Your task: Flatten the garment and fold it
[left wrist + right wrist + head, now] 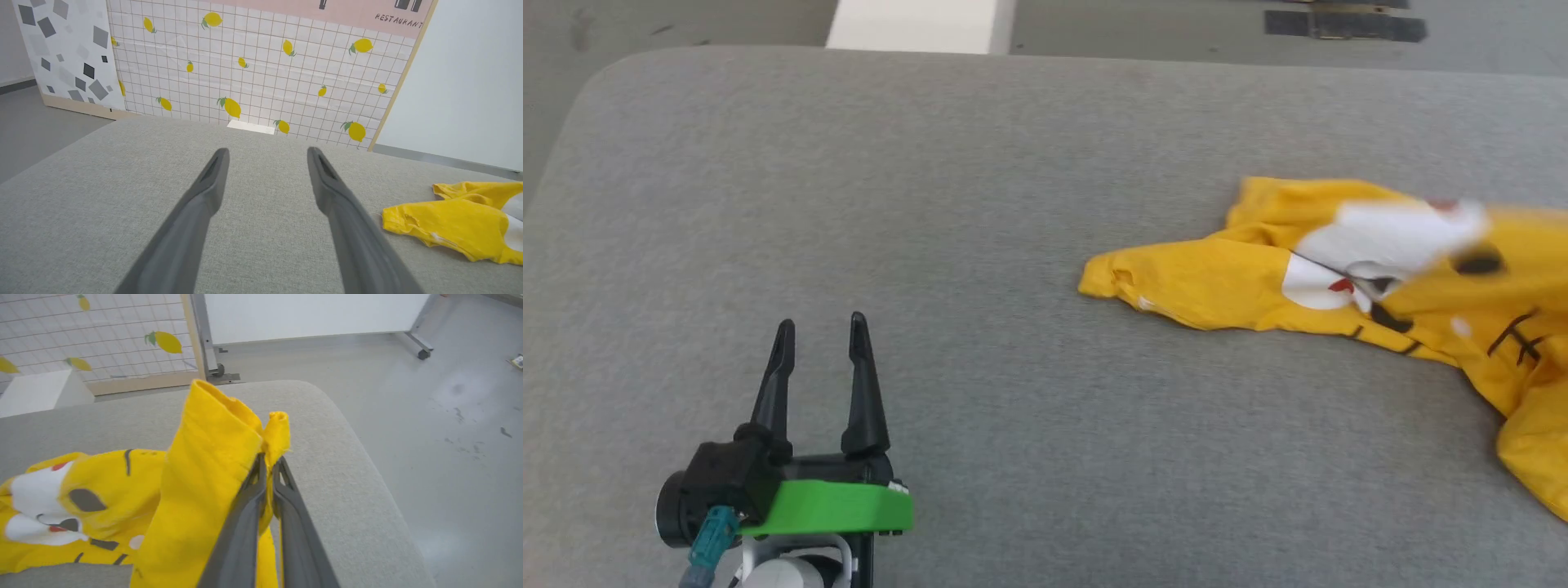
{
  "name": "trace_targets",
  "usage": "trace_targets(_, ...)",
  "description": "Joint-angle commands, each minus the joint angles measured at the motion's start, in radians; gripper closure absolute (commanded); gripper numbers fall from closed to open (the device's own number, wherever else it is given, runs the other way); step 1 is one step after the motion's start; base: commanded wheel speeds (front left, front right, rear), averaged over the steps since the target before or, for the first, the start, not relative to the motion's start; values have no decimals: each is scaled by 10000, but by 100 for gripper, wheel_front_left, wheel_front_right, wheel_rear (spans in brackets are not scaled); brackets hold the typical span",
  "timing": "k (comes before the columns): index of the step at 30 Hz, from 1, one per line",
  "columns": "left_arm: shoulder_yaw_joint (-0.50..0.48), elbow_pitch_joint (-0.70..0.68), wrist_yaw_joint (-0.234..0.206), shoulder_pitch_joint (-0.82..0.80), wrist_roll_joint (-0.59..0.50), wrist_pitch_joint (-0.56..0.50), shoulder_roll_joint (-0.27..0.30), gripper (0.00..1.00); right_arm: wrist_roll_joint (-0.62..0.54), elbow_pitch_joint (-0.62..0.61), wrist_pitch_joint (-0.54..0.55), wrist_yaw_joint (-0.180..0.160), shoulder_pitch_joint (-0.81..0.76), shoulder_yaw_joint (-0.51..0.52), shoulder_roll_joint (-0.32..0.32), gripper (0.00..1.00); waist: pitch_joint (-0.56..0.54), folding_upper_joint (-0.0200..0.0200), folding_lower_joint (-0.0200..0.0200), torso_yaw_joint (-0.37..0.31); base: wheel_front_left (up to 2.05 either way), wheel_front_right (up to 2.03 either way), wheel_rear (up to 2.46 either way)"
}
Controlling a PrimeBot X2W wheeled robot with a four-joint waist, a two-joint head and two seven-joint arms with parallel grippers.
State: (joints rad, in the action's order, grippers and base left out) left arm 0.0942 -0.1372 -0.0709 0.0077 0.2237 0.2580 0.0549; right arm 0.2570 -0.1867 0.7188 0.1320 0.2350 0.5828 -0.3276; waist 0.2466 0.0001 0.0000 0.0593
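The garment point(1405, 269), a bright yellow T-shirt with white patches, a red dot and thin black stripes, lies crumpled at the right of the grey cushion and runs off the head view's right edge. Its near end point(453, 224) shows at the lower right of the left wrist view. My right gripper point(269, 459) is shut on a fold of the garment point(212, 465), and the yellow cloth rises in a ridge beside its fingers. My left gripper point(821, 331) stands open over bare cushion at the lower left, well apart from the shirt; its fingers point(212, 183) hold nothing.
The grey cushion point(931, 204) has rounded corners at the far left and at the right point(335, 412), with grey floor point(449, 416) beyond. A lemon-print grid panel point(253, 65) and a white box point(36, 392) stand behind it.
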Motion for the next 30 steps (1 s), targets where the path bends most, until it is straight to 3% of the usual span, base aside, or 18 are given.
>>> trace_targets(1, 7, -3, 66, 104, -61, 38, -38, 0, -310, 199, -121, -13, -562, 511, 214, 100, 37, -1, 0, -248, 0, 0, 0)
trace_targets(5, 45, -11, 92, 42, -92, 38, -39, 0, -637, 1040, -579, -13, -1668, 1751, 1058, 100, 347, -1, 0, -262, 0, 0, 0)
trace_targets(9, 61, 23, 105, -23, -138, 38, -39, 0, -860, 1989, -1135, -13, -2027, 1997, 1713, 100, 517, -1, 0, -299, 0, 0, 0)
trace_targets(11, 45, 52, 110, -57, -150, 38, -34, 0, -1016, 2356, -1496, -13, -1917, 1846, 1823, 67, 525, -1, 0, -327, 0, 0, 0)
trace_targets(12, 36, 69, 109, -75, -160, 38, -29, 0, -1097, 2503, -1697, -13, -1824, 1686, 1816, 67, 516, -1, 0, -346, 0, 0, 0)
trace_targets(13, 35, 86, 109, -90, -170, 38, -25, 0, -1156, 2585, -1890, -13, -1698, 1598, 1801, 0, 498, -1, 0, -362, 0, 0, 0)
trace_targets(17, 40, 126, 126, -158, -185, 38, -23, 0, -1147, 2468, -2705, -13, -1056, 939, 1621, 0, 307, -1, 0, -402, 0, 0, 0)
trace_targets(23, 22, 96, 131, -143, -160, 38, -25, 0, -748, 976, -3659, -13, -445, -383, 1381, 0, -6, -1, 0, -416, 0, 0, 0)
trace_targets(30, 72, 10, 169, -37, -148, 38, -30, 0, -1319, -590, -5130, -13, -1088, -1926, 1855, 0, -156, -1, 0, -343, 0, 0, 0)
